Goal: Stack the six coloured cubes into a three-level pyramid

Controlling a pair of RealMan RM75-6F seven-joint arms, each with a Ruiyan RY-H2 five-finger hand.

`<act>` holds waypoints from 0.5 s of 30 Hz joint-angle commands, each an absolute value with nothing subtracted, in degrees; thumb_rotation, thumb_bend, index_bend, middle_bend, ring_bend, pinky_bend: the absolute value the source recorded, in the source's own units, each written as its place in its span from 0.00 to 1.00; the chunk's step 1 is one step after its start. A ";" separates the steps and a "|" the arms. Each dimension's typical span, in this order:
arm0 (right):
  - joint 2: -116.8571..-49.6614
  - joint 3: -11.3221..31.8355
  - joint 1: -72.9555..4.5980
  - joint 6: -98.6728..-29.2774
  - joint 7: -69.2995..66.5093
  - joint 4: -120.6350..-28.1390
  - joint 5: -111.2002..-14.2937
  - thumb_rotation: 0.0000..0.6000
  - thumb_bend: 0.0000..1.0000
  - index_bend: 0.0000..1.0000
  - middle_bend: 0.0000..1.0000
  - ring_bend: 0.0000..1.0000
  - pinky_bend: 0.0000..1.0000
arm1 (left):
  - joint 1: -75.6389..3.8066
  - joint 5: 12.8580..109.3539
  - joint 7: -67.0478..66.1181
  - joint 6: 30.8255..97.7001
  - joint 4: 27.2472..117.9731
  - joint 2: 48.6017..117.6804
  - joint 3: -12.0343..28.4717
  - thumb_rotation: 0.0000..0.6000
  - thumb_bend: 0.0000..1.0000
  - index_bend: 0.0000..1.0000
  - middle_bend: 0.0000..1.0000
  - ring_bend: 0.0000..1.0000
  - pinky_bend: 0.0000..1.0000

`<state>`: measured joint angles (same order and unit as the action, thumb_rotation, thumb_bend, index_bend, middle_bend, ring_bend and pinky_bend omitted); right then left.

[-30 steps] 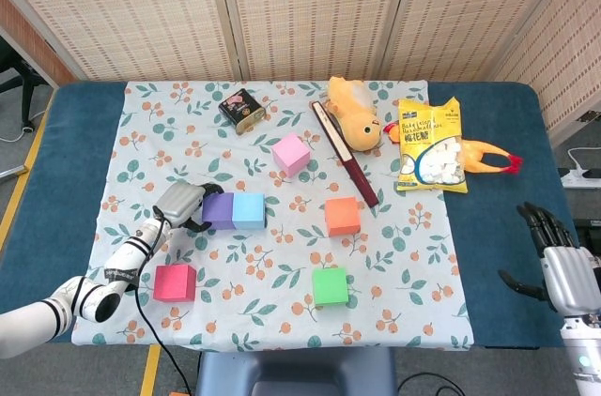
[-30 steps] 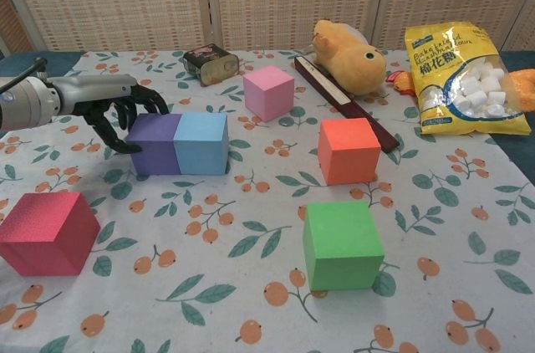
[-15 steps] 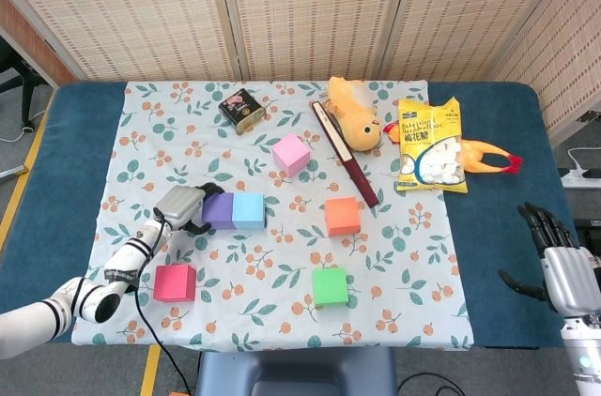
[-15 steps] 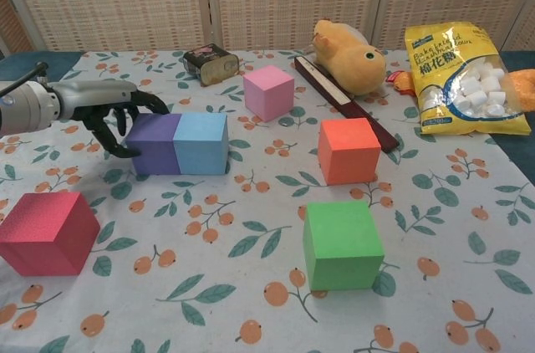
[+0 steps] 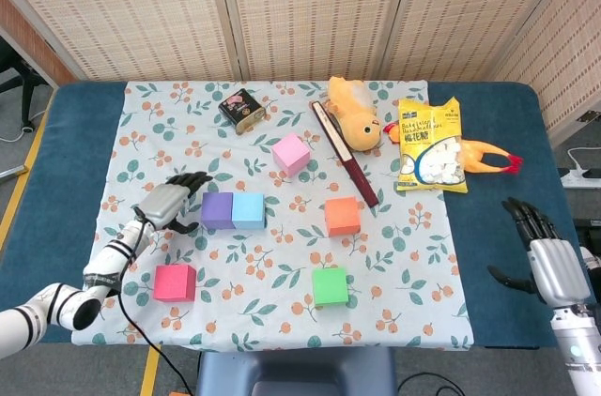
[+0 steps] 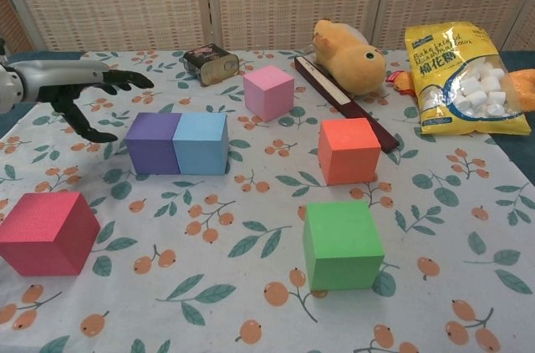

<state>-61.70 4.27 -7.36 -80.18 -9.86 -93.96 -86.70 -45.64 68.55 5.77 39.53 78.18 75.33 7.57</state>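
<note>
Left hand: the left hand (image 5: 171,201) (image 6: 77,88) hangs just left of the purple cube, clear of it, fingers spread and stretched toward the cubes, thumb dropped below; it holds nothing. Its forearm runs back to the lower left corner of the head view.
Right hand: the right hand (image 5: 543,255) stands over the blue table edge (image 5: 498,255) at the far right, well apart from every cube, fingers splayed upward, thumb out to the side, nothing in it. The chest view does not show it.
Purple and light blue cubes: the purple cube (image 5: 217,210) (image 6: 153,143) and light blue cube (image 5: 249,210) (image 6: 201,143) sit side by side, touching, in one row on the floral cloth (image 5: 282,316) (image 6: 209,303).
Red cube: the red cube (image 5: 175,282) (image 6: 46,233) lies near the front left of the cloth, apart from the pair.
Green cube: the green cube (image 5: 330,286) (image 6: 342,245) lies alone at the front centre.
Orange cube: the orange cube (image 5: 343,216) (image 6: 349,150) sits right of the pair, behind the green one.
Pink cube: the pink cube (image 5: 291,154) (image 6: 268,93) sits further back, turned at an angle.
Pyramid: all six cubes rest on the cloth; none is stacked.
Other things: a small dark tin (image 5: 240,111) (image 6: 211,63), a yellow plush duck (image 5: 354,114) (image 6: 351,55), a dark red flat stick (image 5: 344,153) (image 6: 344,102) and a yellow marshmallow bag (image 5: 429,145) (image 6: 463,78) line the back.
</note>
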 commanded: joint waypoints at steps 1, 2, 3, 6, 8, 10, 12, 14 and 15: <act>-60.78 4.73 -10.78 -75.77 -11.86 -95.18 -87.81 1.00 0.00 0.00 0.06 0.00 0.13 | -42.92 68.98 6.83 43.26 81.29 71.75 7.74 1.00 0.32 0.05 0.00 0.00 0.09; -60.66 4.99 -12.15 -74.09 -13.03 -95.42 -88.16 1.00 0.00 0.00 0.06 0.00 0.13 | -41.88 69.15 6.44 45.18 81.77 71.01 7.66 1.00 0.32 0.06 0.00 0.00 0.09; -60.63 5.23 -13.24 -72.80 -13.92 -95.55 -88.40 1.00 0.00 0.00 0.06 0.00 0.13 | -41.08 69.24 5.85 46.68 82.00 70.55 7.54 1.00 0.32 0.07 0.00 0.00 0.09; -60.99 6.16 -17.33 -68.17 -16.44 -95.64 -89.14 1.00 0.00 0.00 0.06 0.00 0.14 | -38.28 69.13 3.40 52.00 82.55 69.57 7.24 1.00 0.32 0.13 0.00 0.00 0.09; -61.71 6.80 -20.46 -64.40 -17.56 -95.43 -89.23 1.00 0.00 0.00 0.06 0.00 0.14 | -36.32 68.97 1.75 55.49 83.05 69.09 7.02 1.00 0.32 0.16 0.02 0.00 0.10; -62.88 7.50 -23.63 -60.64 -17.66 -94.92 -88.98 1.00 0.00 0.00 0.06 0.00 0.14 | -34.48 69.32 0.95 58.52 83.64 68.75 6.72 1.00 0.32 0.19 0.06 0.03 0.11; -64.19 8.16 -26.28 -57.48 -17.61 -94.21 -88.31 1.00 0.00 0.00 0.06 0.00 0.15 | -33.04 69.85 0.74 60.49 84.33 68.37 6.30 1.00 0.32 0.21 0.07 0.04 0.12; -66.15 9.29 -29.38 -53.78 -17.90 -92.64 -86.59 1.00 0.00 0.00 0.06 0.00 0.15 | -31.74 70.63 0.38 61.78 85.36 67.56 5.57 1.00 0.32 0.22 0.08 0.05 0.12; -67.14 9.81 -30.66 -52.29 -17.97 -91.68 -85.71 1.00 0.00 0.00 0.06 0.00 0.15 | -31.30 70.94 0.27 62.14 85.90 67.21 5.31 1.00 0.32 0.22 0.08 0.05 0.12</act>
